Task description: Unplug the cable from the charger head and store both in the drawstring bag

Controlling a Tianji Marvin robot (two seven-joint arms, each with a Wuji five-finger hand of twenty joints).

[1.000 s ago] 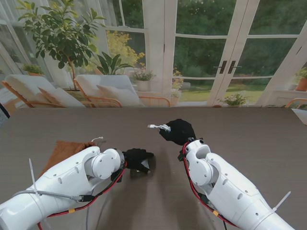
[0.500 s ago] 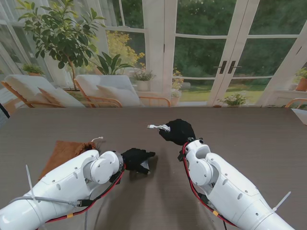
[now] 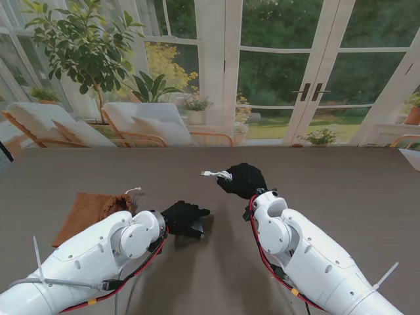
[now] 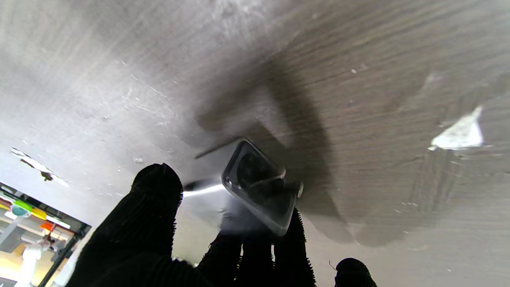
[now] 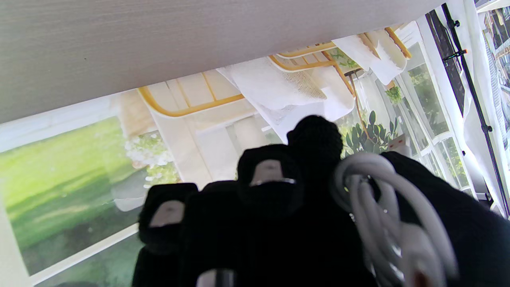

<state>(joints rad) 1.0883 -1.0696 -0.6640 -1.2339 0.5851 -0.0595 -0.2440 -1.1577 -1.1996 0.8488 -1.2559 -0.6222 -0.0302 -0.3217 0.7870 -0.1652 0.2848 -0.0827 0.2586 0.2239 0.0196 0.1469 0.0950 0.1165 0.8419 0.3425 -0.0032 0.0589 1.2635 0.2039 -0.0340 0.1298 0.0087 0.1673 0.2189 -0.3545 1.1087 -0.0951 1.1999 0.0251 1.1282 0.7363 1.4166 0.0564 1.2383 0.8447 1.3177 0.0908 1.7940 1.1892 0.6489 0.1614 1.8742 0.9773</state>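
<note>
The charger head [image 4: 261, 187], a dark glossy block with rounded corners, sits pinched in the fingertips of the left hand [image 3: 184, 218], low over the counter [image 3: 341, 190] near its middle. In the left wrist view no cable leaves it, so the unplugging looks done. The grip is at the tips rather than in the palm, probably so the block can be dropped cleanly into a narrow opening.

The white cable [image 5: 382, 207] is bunched in loops inside the closed right hand [image 3: 243, 178], which hovers at about 1 o'clock from the left hand, apart from it. 1 short end with its plug pokes out of the fist toward 9 o'clock. Keeping the coil gathered likely stops it trailing or snagging while the other hand works.

The brown drawstring bag [image 3: 88, 209] lies flat on the counter at about 9 o'clock from the left hand, near the left forearm, its white cord showing at the mouth. Whether the mouth is open wide enough cannot be told. Both parts are out of the bag, so storing remains; the charger head is the closer item.
</note>
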